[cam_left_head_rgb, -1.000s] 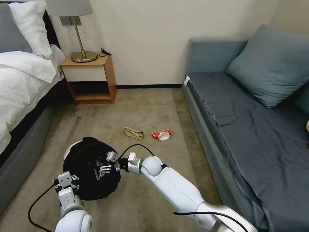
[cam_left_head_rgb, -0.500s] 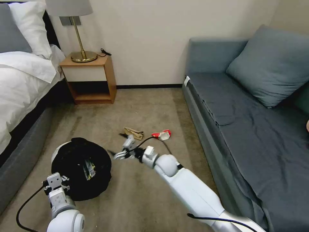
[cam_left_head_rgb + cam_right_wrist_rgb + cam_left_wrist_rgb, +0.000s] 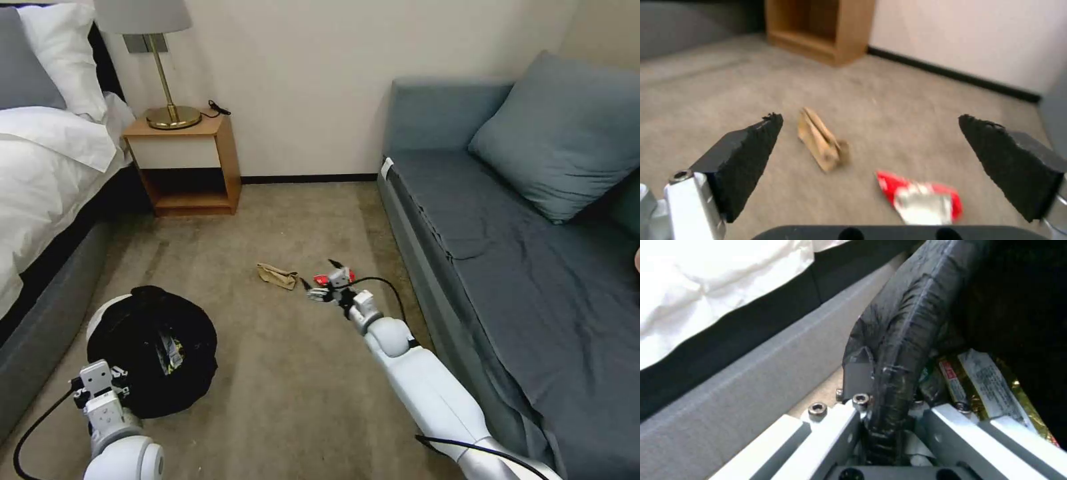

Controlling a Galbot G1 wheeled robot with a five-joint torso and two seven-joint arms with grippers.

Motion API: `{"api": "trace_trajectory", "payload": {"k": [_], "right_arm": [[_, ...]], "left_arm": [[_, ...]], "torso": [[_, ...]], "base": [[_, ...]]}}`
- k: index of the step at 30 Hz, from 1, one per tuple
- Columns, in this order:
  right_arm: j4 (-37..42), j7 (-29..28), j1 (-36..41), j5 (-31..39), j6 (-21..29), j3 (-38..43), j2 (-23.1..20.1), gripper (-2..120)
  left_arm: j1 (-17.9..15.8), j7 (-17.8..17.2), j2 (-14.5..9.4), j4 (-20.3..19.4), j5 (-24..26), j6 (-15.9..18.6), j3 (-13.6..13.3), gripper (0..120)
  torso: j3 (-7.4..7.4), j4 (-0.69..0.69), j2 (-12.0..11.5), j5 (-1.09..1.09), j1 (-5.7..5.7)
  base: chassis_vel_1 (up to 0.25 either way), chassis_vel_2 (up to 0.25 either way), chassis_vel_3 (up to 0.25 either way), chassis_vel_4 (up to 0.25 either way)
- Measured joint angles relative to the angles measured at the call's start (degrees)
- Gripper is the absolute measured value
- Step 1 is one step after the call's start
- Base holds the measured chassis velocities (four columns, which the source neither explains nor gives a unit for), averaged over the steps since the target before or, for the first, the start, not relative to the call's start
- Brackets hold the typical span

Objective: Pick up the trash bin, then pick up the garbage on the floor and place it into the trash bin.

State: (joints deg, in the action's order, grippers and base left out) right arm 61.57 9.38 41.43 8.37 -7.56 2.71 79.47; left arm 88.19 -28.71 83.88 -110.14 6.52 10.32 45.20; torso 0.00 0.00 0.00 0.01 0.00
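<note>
— Black-padded right gripper (image 3: 322,280), entry one: pose?
— Arm stretched forward and low over the carpet (image 3: 300,220), fingers spread wide apart, nothing between them. It hangs just above the red-and-white wrapper (image 3: 337,278); in the right wrist view that wrapper (image 3: 921,199) lies between the two pads, nearer the one on the sofa side, with the brown paper bag (image 3: 821,139) just beside it on the carpet.

— Entry two, left gripper (image 3: 889,413)?
— Arm drawn in low at the robot's near left. Fingers clamped on the bag-covered rim of the trash bin (image 3: 153,347), one finger outside, one inside. The bin sits beside the grey bed base (image 3: 40,333), close to it.

— Contents of the bin?
— Black-and-yellow snack wrapper (image 3: 996,386) lying inside the black liner; a white panel of small print on it, too blurred to read.

— Edges and room?
— Open carpet between bin and the two loose pieces. Sofa (image 3: 520,267) edge runs near the right arm; wooden nightstand (image 3: 187,163) stands well apart against the far wall
</note>
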Motion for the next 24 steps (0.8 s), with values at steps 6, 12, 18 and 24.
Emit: {"api": "trace_trajectory", "payload": {"k": [6,12,18,24], "right_arm": [[-4.38,0.05,0.59,-0.83,-0.03,1.87,0.56,100],[-6.80,0.81,1.21,-1.45,-0.04,2.69,1.20,100],[-7.21,1.53,1.26,-1.57,-0.01,2.82,1.34,100],[-7.59,2.34,1.21,-1.57,-0.19,2.80,1.53,100]], "left_arm": [[0.06,-0.04,-0.27,0.00,0.13,-0.09,0.70,0],[0.04,-0.05,-0.32,0.02,0.16,-0.19,0.97,0],[0.06,-0.05,-0.40,0.03,0.16,-0.26,1.09,0],[0.11,-0.05,-0.44,0.01,0.16,-0.35,1.11,0]], "torso": [[0.00,0.00,0.00,0.00,0.00],[0.00,0.00,0.00,-0.01,0.00],[0.00,0.00,0.00,-0.01,0.00],[0.00,0.00,0.00,-0.01,0.00]], "base": [[0.000,0.000,0.000,0.000],[0.000,0.000,0.000,0.000],[0.000,0.000,0.000,0.000],[0.000,0.000,0.000,0.000]]}}
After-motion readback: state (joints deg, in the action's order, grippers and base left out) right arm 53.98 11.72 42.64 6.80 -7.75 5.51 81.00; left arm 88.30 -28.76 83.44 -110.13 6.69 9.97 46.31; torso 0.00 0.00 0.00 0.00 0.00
